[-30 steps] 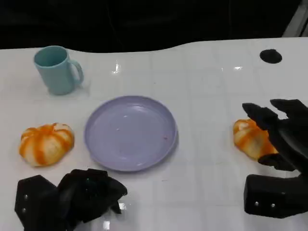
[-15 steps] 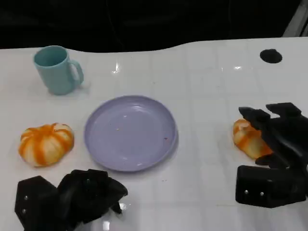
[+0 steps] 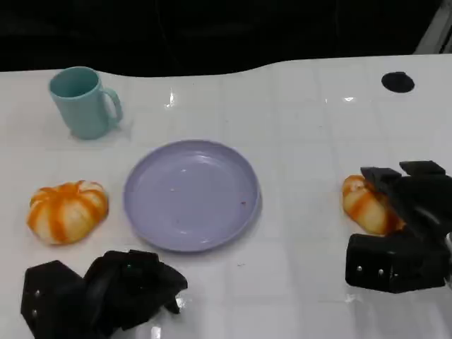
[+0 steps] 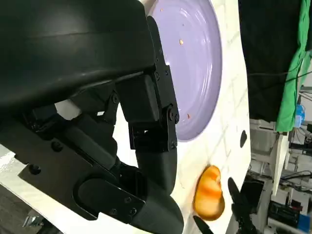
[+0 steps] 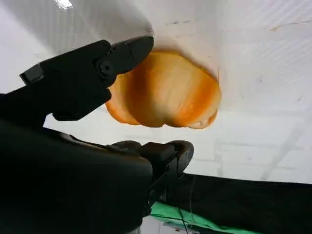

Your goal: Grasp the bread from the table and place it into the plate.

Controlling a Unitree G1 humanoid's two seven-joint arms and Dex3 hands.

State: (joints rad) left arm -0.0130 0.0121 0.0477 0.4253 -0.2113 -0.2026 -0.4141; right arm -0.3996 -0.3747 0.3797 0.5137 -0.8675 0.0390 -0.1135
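Head view, nearest edge first: the robot's left hand (image 3: 106, 289) sits low at the near left of the glossy white surface (image 3: 296, 127), its black fingers (image 3: 159, 279) curled in with nothing in them. Over on the near right, the right hand (image 3: 402, 226) is at the orange-and-cream striped bread roll (image 3: 364, 205), its fingers (image 3: 385, 176) spread around the roll; from the right wrist view one finger (image 5: 97, 68) lies against the roll's side (image 5: 165, 90) and another curves just below it, though I cannot tell whether it is truly gripped. The roll lies on the surface, well apart from the round lilac plastic plate (image 3: 191, 194) in the middle. A second striped orange roll (image 3: 67, 210) lies left of the plate. Farther back stands a pale teal mug (image 3: 83, 101), and a small black round spot (image 3: 397, 82) marks the far right.
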